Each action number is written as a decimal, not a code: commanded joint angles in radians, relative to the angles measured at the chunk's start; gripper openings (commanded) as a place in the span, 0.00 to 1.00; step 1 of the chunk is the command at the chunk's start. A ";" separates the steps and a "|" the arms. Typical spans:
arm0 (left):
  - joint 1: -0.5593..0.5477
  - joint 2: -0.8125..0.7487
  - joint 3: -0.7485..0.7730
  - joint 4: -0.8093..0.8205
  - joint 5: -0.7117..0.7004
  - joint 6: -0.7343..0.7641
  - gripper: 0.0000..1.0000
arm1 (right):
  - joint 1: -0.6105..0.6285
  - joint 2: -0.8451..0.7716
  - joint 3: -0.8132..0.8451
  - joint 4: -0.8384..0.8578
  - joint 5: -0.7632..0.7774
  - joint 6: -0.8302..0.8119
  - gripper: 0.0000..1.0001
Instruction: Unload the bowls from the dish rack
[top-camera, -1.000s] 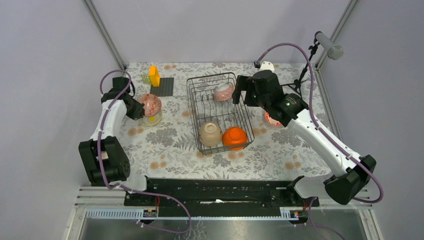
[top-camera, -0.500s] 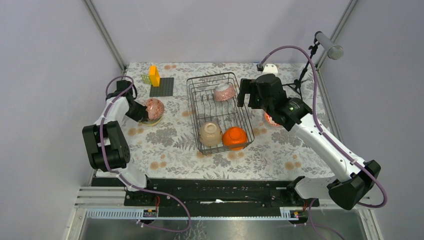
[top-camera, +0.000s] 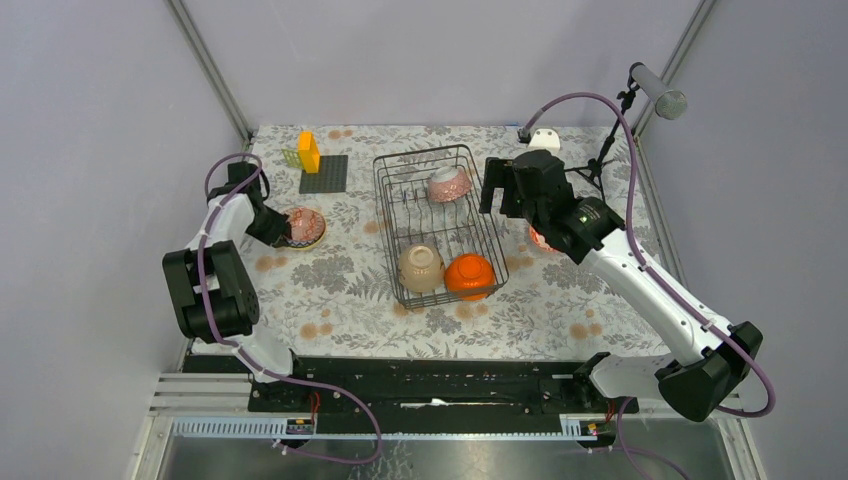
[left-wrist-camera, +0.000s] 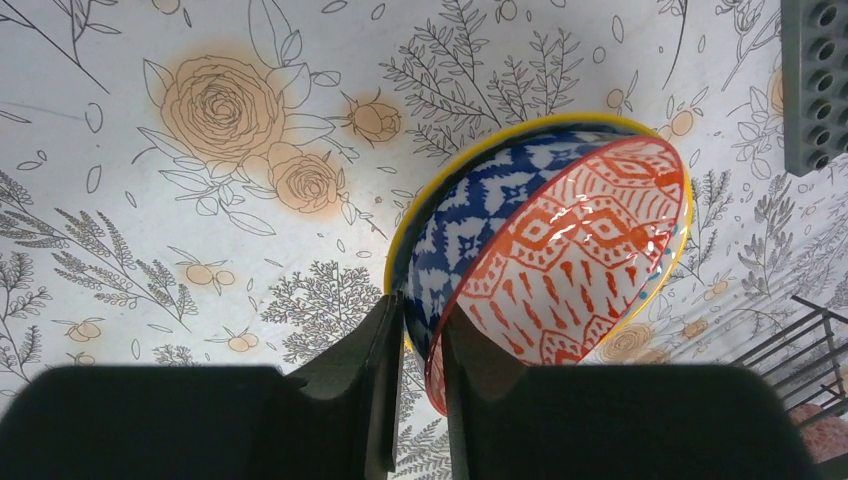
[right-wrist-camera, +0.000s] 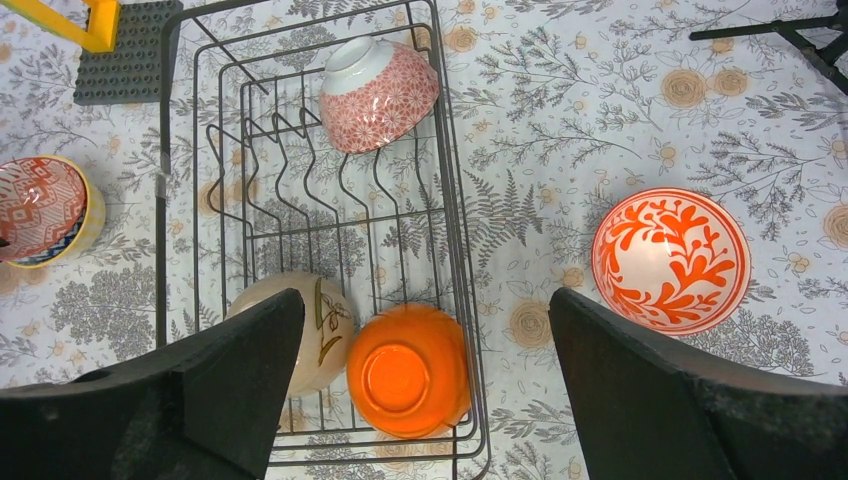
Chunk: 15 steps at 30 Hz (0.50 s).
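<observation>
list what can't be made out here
Left wrist view: left fingers straddle the red-patterned bowl; whether they pinch its rim is unclear.
Top view: right arm hides most of the orange-leaf bowl.
Right wrist view: one of the right fingers covers part of the beige bowl.

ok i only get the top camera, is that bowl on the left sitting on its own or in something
observer: the left wrist view shows the orange patterned bowl lying tilted inside a blue patterned bowl.
operator: is the left gripper on it
observer: one finger each side of the orange patterned bowl's rim; whether it grips, i cannot tell.
operator: and the orange bit just right of the rack
observer: a white bowl with orange leaves, upright on the table, outside the rack.
</observation>
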 joint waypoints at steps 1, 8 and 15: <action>0.018 -0.019 0.007 0.027 -0.014 0.015 0.25 | -0.001 -0.026 -0.007 0.027 0.049 -0.016 1.00; 0.039 -0.024 -0.003 0.021 0.006 0.039 0.38 | -0.002 -0.028 -0.015 0.027 0.045 -0.017 1.00; 0.043 -0.071 -0.033 0.010 -0.009 0.045 0.55 | -0.002 -0.028 -0.017 0.027 0.047 -0.009 1.00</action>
